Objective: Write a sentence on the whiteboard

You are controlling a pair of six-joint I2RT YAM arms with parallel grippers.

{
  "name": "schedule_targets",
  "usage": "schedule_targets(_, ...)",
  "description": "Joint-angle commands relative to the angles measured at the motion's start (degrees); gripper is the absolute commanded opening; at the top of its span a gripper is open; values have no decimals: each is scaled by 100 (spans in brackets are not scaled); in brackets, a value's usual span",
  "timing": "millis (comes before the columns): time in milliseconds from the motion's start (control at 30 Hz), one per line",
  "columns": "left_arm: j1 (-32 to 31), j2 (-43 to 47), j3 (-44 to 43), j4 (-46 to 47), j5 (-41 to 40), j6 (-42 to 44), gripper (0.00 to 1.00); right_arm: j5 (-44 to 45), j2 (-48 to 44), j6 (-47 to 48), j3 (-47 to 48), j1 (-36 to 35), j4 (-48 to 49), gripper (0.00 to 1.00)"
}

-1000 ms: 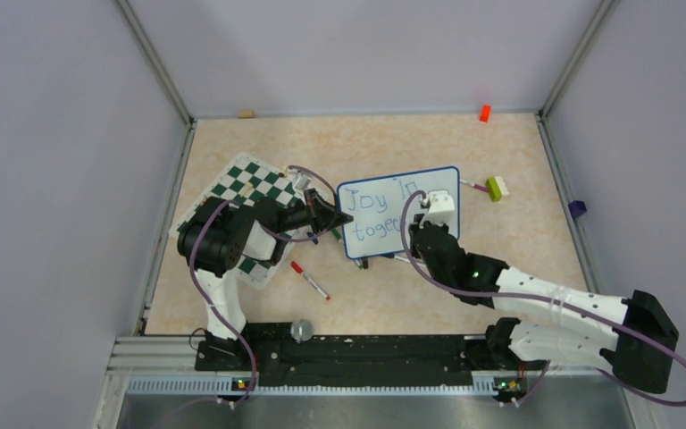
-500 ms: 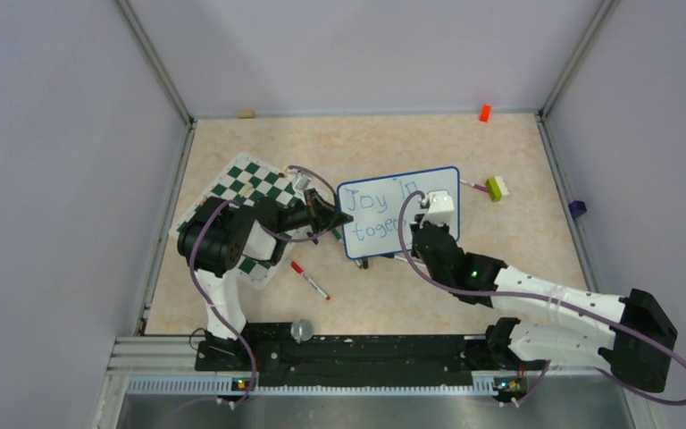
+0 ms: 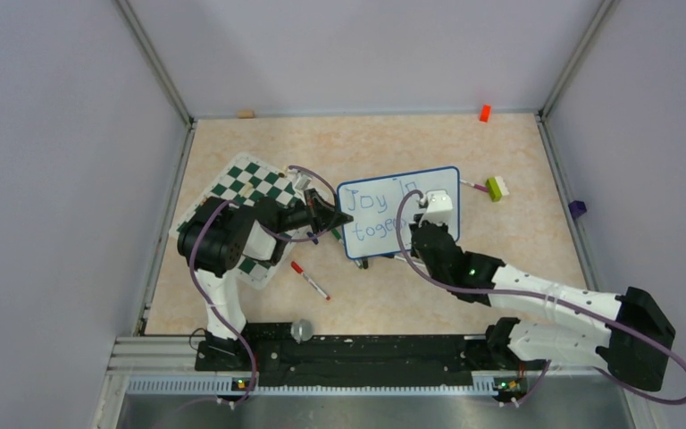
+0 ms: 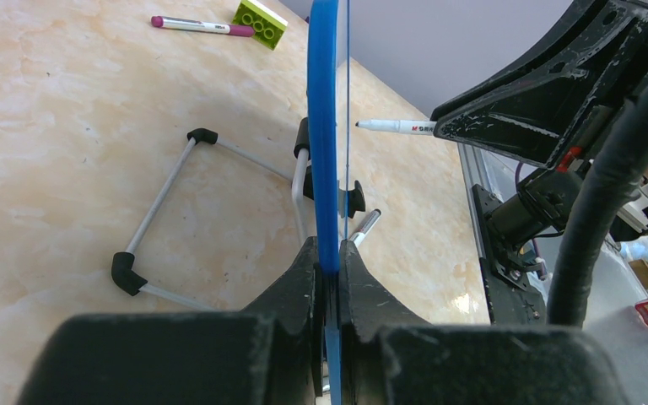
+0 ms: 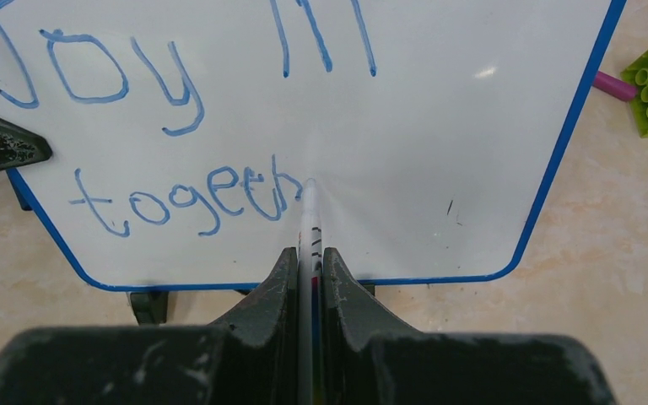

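Observation:
The whiteboard [image 3: 384,219] with its blue frame stands propped at mid-table. My left gripper [image 3: 344,217] is shut on the board's left edge; the left wrist view shows the blue frame [image 4: 323,126] clamped between the jaws [image 4: 329,266]. The blue sentence reads "Joy in" [image 5: 118,76] above "togeth" [image 5: 194,198]. My right gripper [image 5: 308,257] is shut on a white marker [image 5: 309,224] whose tip touches the board just after the "h". In the top view the right gripper [image 3: 422,223] covers the board's lower right part.
A green-and-white chess mat [image 3: 250,183] lies under the left arm. A red-capped marker [image 3: 309,280] lies in front of the board. A green brick [image 3: 497,188] with a purple marker beside it lies right of the board. An orange block [image 3: 484,113] sits by the back wall.
The right arm has shifted very slightly along the board's lower line. The left arm and board have not moved.

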State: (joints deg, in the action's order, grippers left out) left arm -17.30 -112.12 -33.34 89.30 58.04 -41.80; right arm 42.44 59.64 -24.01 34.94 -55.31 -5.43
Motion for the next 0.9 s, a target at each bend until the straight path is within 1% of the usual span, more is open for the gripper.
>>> schedule_targets(0,-10,-85,30,352,204,674,0,-58,111,66,134,58,188,0)
schedule_targets(267,-5,-85,30,352,200,665,0,66,292,81,137,71,223,0)
schedule_targets(533,-10,-95,34,352,194,674,0,-39,457,130,136,147,349,0)
schedule_targets(867,-6,-100,32,352,198,678,0,218,368,33,139,219,172,0)
